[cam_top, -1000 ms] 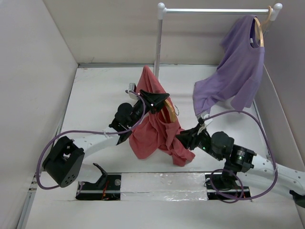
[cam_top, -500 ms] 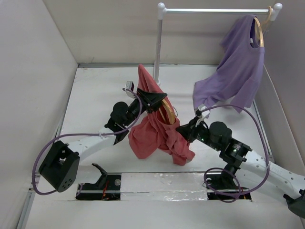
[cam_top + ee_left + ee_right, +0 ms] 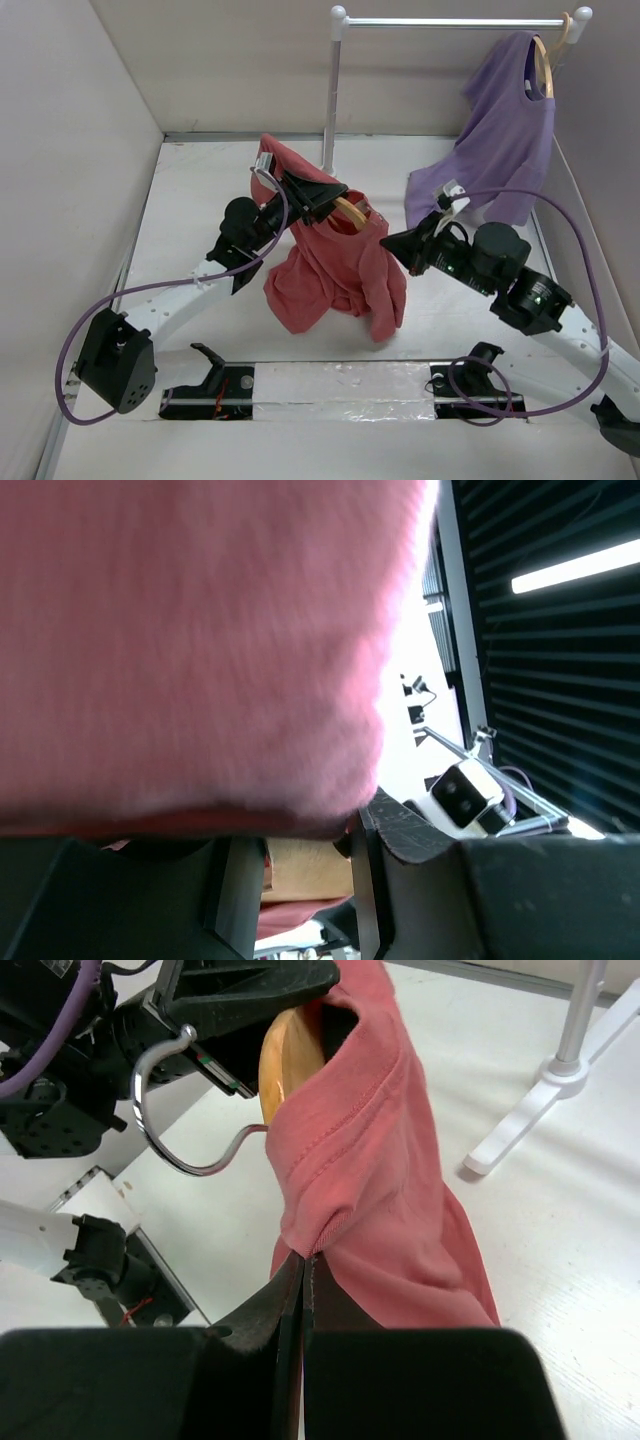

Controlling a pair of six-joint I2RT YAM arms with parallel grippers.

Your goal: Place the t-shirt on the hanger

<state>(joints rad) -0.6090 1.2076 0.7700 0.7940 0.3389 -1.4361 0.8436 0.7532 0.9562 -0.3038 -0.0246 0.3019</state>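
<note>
The coral-red t-shirt (image 3: pixel 335 265) hangs in mid-air, draped over the orange-tan wooden hanger (image 3: pixel 349 209). My left gripper (image 3: pixel 333 199) is shut on the hanger's wooden body (image 3: pixel 305 868), with red cloth (image 3: pixel 190 650) lying over its fingers. My right gripper (image 3: pixel 392 243) sits at the shirt's right side, shut on a fold of the collar hem (image 3: pixel 318 1228). In the right wrist view the hanger's wood (image 3: pixel 284 1055) shows inside the neck opening. Its metal hook (image 3: pixel 160 1110) pokes out to the left.
A white clothes rack (image 3: pixel 331 95) stands at the back, its foot (image 3: pixel 545 1090) near the shirt. A purple t-shirt (image 3: pixel 500 150) hangs from a paler hanger (image 3: pixel 546 58) on the rail at the right. Walls close in on the left, back and right.
The right gripper has risen and shut on the shirt's collar. The left arm has lifted the hanger a little.
</note>
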